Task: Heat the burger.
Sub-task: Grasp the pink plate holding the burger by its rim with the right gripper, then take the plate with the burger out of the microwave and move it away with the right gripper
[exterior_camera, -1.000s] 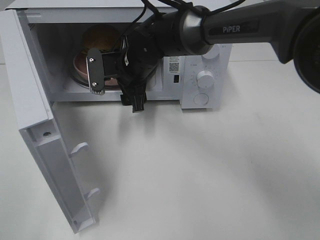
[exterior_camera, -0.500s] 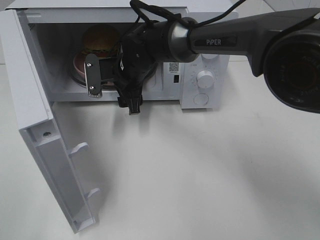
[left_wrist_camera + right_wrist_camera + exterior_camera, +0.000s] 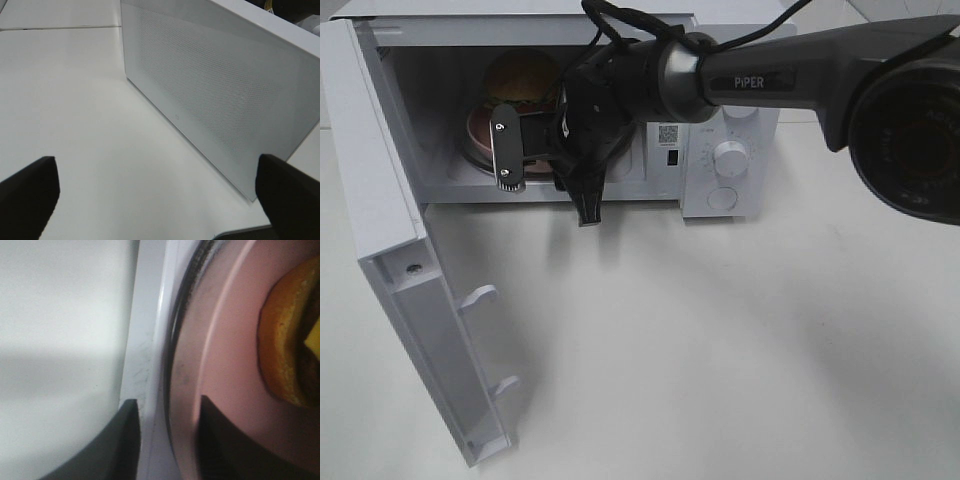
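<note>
Burger (image 3: 523, 78) rests on plate (image 3: 220, 365); right claw (image 3: 167, 400) straddles plate rim, grip unclear; left claw (image 3: 155, 160) gapes wide.

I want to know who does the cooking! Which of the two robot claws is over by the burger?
The right gripper. It sits at the open microwave mouth, beside the burger on its pink plate. The left gripper only faces the white door, jaws wide apart.

High camera overlooks microwave (image 3: 720, 150); wrist cameras sit close.
</note>
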